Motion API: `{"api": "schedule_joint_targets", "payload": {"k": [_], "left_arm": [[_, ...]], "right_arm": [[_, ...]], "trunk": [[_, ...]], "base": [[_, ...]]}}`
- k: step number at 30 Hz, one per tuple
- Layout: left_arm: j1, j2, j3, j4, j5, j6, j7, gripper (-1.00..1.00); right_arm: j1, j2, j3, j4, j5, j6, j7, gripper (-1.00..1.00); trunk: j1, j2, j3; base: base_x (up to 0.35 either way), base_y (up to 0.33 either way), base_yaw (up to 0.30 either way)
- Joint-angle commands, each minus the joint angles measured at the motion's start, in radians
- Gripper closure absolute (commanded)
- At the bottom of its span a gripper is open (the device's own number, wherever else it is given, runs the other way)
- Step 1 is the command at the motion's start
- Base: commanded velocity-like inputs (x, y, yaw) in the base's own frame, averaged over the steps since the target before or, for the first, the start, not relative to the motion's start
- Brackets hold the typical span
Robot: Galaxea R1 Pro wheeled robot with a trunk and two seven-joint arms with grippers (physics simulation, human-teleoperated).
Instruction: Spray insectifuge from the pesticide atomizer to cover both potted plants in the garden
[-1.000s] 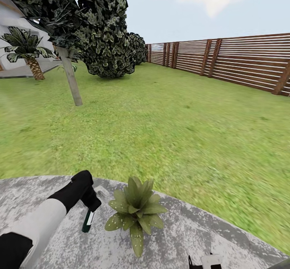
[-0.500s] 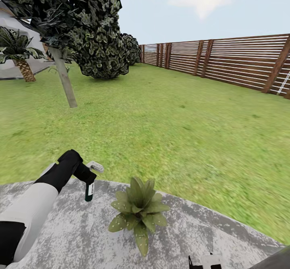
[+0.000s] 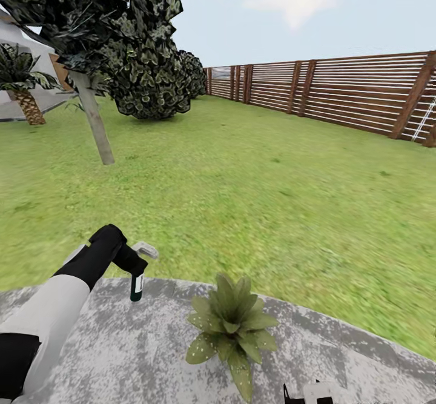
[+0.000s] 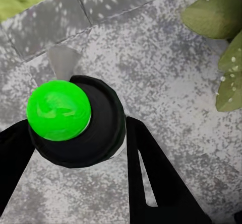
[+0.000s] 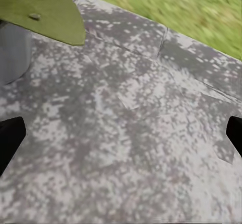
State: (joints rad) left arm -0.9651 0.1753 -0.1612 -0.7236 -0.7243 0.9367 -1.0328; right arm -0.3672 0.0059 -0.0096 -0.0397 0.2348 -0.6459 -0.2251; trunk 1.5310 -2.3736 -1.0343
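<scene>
Atomizer (image 3: 137, 287) left of plant (image 3: 231, 329) (on patio (image 3: 121, 355)).

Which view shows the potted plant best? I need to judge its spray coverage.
The head view: the potted plant shows whole on the stone patio. The left wrist view catches a few leaves, the right wrist view one leaf and the grey pot.

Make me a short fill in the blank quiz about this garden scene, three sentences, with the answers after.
1. The pesticide atomizer is held by the robot's ____ gripper.
2. The potted plant stands on the round grey stone ____ rather than on the lawn.
3. In the left wrist view, the rounded top of the held bottle is bright ____ in colour.

Missing words: left; patio; green
</scene>
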Motion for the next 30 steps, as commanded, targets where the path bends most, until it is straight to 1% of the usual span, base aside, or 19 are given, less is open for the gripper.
{"api": "schedule_joint_targets", "payload": {"k": [1, 5, 18, 30], "left_arm": [[0.000, 0.001, -0.003, -0.002, -0.009, 0.004, -0.010, 1.00], [0.000, 0.000, -0.009, -0.002, -0.009, 0.005, -0.010, 1.00], [0.000, 0.001, -0.004, -0.002, -0.009, 0.005, -0.010, 1.00], [0.000, 0.000, -0.003, -0.002, -0.009, 0.005, -0.010, 1.00]], "right_arm": [[-0.001, 0.000, -0.001, 0.001, 0.010, -0.001, -0.010, -1.00], [-0.001, 0.000, -0.001, 0.001, 0.011, -0.001, -0.010, -1.00], [-0.001, 0.000, -0.001, 0.001, 0.011, -0.001, -0.010, -1.00], [-0.001, 0.000, 0.000, 0.001, 0.011, -0.001, -0.010, -1.00]], "trunk": [[0.000, 0.000, -0.001], [0.000, 0.000, 0.001], [0.000, 0.000, 0.006], [0.000, 0.000, 0.011]], "base": [[0.055, 0.329, -0.257], [0.015, 0.242, -0.258], [0.000, 0.022, -0.259], [0.000, 0.284, -0.259]]}}
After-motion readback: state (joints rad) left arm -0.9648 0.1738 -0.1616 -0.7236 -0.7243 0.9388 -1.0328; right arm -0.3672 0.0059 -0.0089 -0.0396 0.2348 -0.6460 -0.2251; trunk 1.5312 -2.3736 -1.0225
